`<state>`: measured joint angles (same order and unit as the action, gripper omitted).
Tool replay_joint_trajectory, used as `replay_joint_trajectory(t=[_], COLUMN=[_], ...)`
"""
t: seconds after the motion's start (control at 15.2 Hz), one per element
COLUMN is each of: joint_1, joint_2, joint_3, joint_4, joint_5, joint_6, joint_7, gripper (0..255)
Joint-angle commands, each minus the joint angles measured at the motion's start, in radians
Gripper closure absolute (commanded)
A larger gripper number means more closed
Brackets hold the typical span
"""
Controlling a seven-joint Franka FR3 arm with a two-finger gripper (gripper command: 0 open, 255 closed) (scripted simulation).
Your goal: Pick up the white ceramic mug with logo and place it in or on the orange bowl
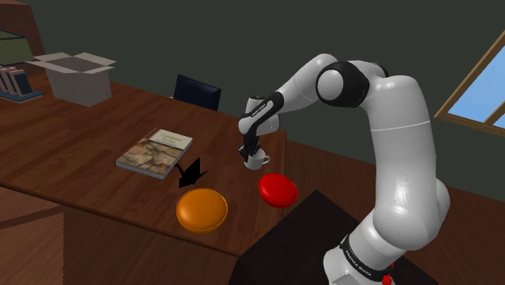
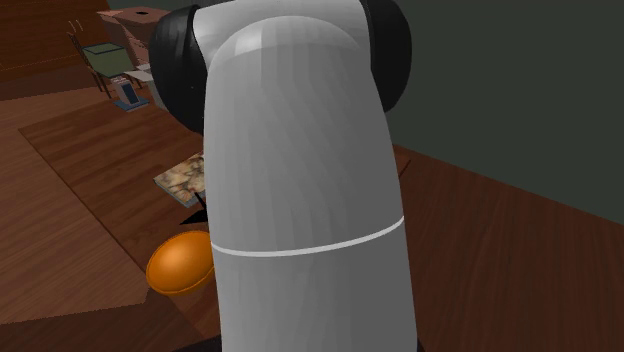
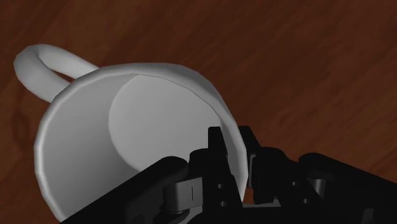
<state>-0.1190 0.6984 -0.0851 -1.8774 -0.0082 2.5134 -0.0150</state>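
Observation:
My gripper (image 1: pixel 252 154) is shut on the rim of a plain white mug (image 1: pixel 258 160), which stands on the brown table, beyond the red dish. In the wrist view one finger (image 3: pixel 216 153) sits inside the mug (image 3: pixel 121 146) and the other outside its wall, with the handle on the far side of the gripper (image 3: pixel 234 150). No logo shows on the mug. The orange bowl (image 1: pixel 201 209) rests near the table's front edge, toward the shoulder view's lower left of the mug. In the second exterior view the orange bowl (image 2: pixel 178 263) peeks out beside the arm.
A red dish (image 1: pixel 277 189) lies close to the mug, right of the orange bowl. A small black object (image 1: pixel 191 172) and a book (image 1: pixel 155 151) lie behind the bowl. A cardboard box (image 1: pixel 74 75) and a dark chair back (image 1: pixel 197 91) stand at the far side. The arm's white link (image 2: pixel 300 200) blocks the second exterior view.

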Motion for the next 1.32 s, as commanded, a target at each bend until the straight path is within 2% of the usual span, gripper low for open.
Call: replay_joint_trajectory(t=[0.0,1.25], joint_1=[0.001,0.010], joint_2=[-0.012,-0.211], joint_3=[-0.001,-0.011], joint_4=[-0.004,-0.031], joint_5=[-0.001,-0.012], joint_6=[-0.008,-0.180], joint_7=[0.000,-0.002], gripper=[255,255])
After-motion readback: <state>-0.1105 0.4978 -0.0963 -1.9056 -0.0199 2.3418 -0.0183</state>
